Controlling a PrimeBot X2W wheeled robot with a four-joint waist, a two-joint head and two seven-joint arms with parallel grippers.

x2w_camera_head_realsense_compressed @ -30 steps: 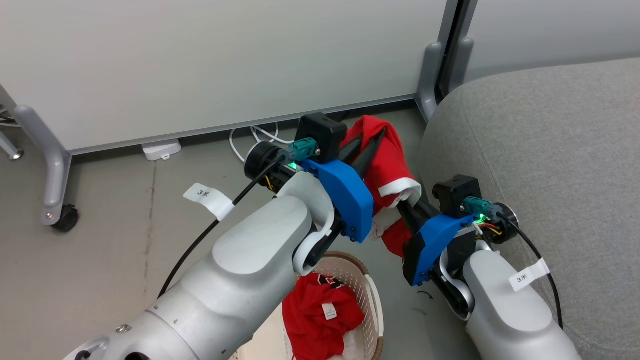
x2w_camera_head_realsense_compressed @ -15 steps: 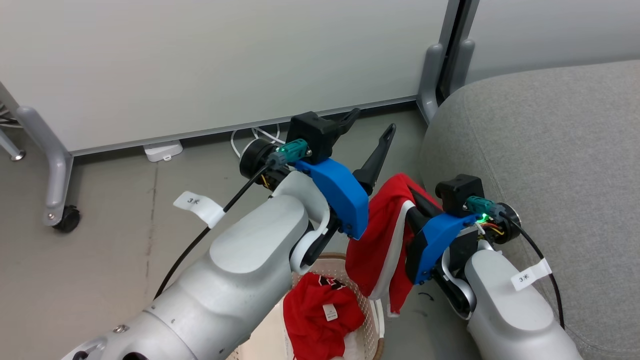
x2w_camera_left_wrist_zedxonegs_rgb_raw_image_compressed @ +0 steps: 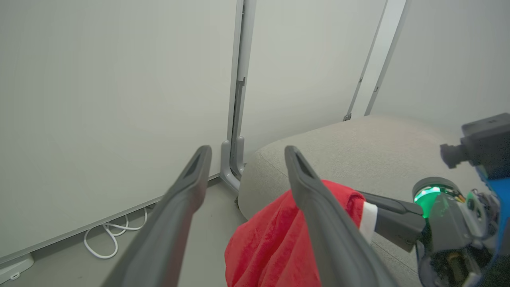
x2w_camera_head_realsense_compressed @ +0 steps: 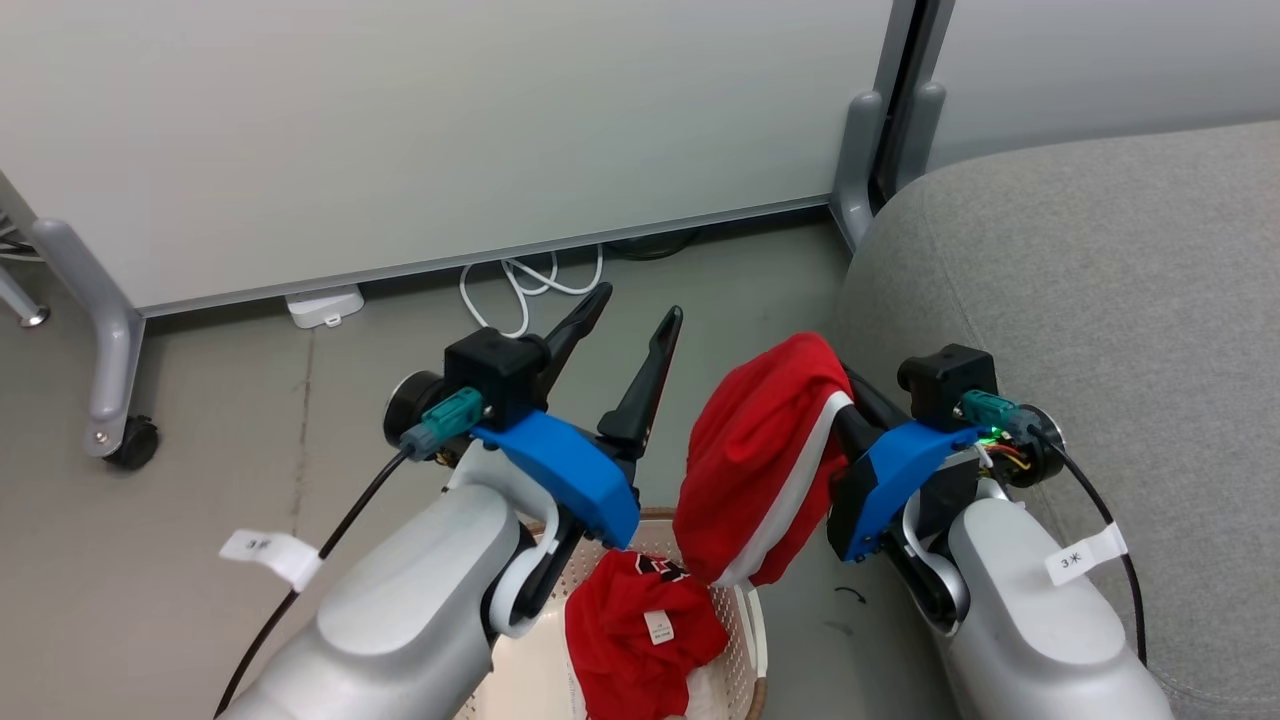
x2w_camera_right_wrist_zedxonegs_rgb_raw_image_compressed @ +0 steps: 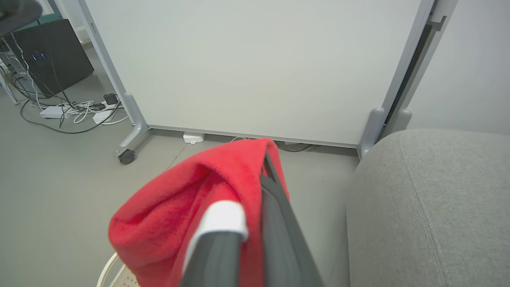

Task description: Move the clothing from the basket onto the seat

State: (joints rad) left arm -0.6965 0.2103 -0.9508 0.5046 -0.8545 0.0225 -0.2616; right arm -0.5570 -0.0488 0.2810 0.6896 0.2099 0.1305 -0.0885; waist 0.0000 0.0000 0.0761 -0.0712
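Head view: the left gripper (x2w_camera_head_realsense_compressed: pixel 638 303) stands with its 2 dark fingers spread wide and nothing between them, tips aimed toward 1 o'clock over the grey floor (x2w_camera_head_realsense_compressed: pixel 250 420). At 3 o'clock from it, apart from those fingers, the right gripper (x2w_camera_head_realsense_compressed: pixel 848 392) is clamped tight on a red garment (x2w_camera_head_realsense_compressed: pixel 760 470) with white trim. The cloth is draped over the right gripper's fingers like a hood and hangs toward 6 o'clock. Its lowest fold overlaps the brown rim of the basket (x2w_camera_head_realsense_compressed: pixel 746 625), which sits at 6 o'clock of the picture; whether cloth and rim touch cannot be told. Inside the basket lies a second red garment (x2w_camera_head_realsense_compressed: pixel 625 640), crumpled, with 1 small white tag facing up and dark lettering at its 12 o'clock edge. The seat (x2w_camera_head_realsense_compressed: pixel 1080 300) takes up the 3 o'clock side, and the held garment hangs just beside its rounded edge, over the floor. A pale partition panel (x2w_camera_head_realsense_compressed: pixel 450 130) crosses at 12 o'clock, with a looped white cable (x2w_camera_head_realsense_compressed: pixel 520 290) at its foot.

Left wrist view shows both fingers far apart, the red cloth at 5 o'clock behind 1 of them and the seat beyond. Right wrist view shows the garment wrapped over the fingers, white cuff toward 6 o'clock, the seat at 4 o'clock and the basket rim at 7 o'clock.
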